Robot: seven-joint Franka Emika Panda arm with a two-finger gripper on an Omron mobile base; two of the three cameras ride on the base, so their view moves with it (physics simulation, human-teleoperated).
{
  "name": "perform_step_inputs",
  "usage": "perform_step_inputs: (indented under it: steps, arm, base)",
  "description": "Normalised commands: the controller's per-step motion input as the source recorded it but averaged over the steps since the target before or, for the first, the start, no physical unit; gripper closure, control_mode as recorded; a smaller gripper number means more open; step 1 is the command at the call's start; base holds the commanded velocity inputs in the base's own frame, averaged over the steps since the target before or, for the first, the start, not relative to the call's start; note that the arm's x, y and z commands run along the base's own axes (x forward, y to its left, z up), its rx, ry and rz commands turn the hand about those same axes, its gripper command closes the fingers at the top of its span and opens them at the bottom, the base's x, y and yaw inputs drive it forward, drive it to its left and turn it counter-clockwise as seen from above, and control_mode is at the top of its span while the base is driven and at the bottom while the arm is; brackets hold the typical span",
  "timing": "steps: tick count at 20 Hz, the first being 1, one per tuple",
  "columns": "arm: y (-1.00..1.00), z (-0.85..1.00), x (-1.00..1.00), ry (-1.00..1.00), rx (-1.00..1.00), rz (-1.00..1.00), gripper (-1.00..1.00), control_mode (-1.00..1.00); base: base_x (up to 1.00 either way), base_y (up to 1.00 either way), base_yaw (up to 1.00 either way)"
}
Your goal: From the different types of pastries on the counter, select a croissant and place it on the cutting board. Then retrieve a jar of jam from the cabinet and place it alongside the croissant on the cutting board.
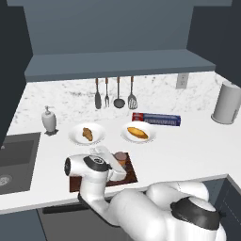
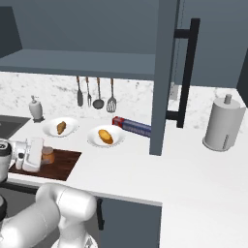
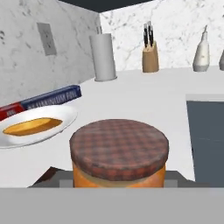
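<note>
One jar of jam (image 3: pixel 119 153) is seen directly ahead of the gripper (image 2: pixel 35 154), standing on the cutting board (image 2: pixel 65 162); whether it is gripped cannot be told. Beyond, the loaf (image 1: pixel 87 134) is left on its plate (image 1: pixel 75 137).

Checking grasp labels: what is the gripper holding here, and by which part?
Apparently the jam jar, low over the cutting board. The gripper sits around it, but the fingers are hidden, so hold and contact point cannot be told.

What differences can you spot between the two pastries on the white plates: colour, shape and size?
The croissant is dark golden-brown; the loaf is bright orange-yellow. The croissant looks lumpy and stubby; the loaf is smooth and elongated. The croissant appears smaller, covering less of its plate than the loaf does. Both lie on round white plates on the counter, behind the cutting board.
</note>
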Motion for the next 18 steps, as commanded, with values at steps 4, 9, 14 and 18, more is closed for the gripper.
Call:
perform_step_inputs:
  steps: [4,9,14,18]
  arm:
    - [-0.05,0.0,0.06,0.14,0.21,-0.01,1.0,-1.0]
    - [0.03,-0.28,0.28,-0.11,-0.06,-0.04,1.0,-1.0]
    - [0.09,-0.61,0.37,-0.11,-0.13,-0.08,1.0,-1.0]
    - [0.02,-0.09,0.05,0.01,0.03,-0.05,1.0,-1.0]
  base:
    - [0.0,0.0,0.0]
    - [0.0,0.0,0.0]
    - [0.0,0.0,0.0]
    - [0.0,0.0,0.0]
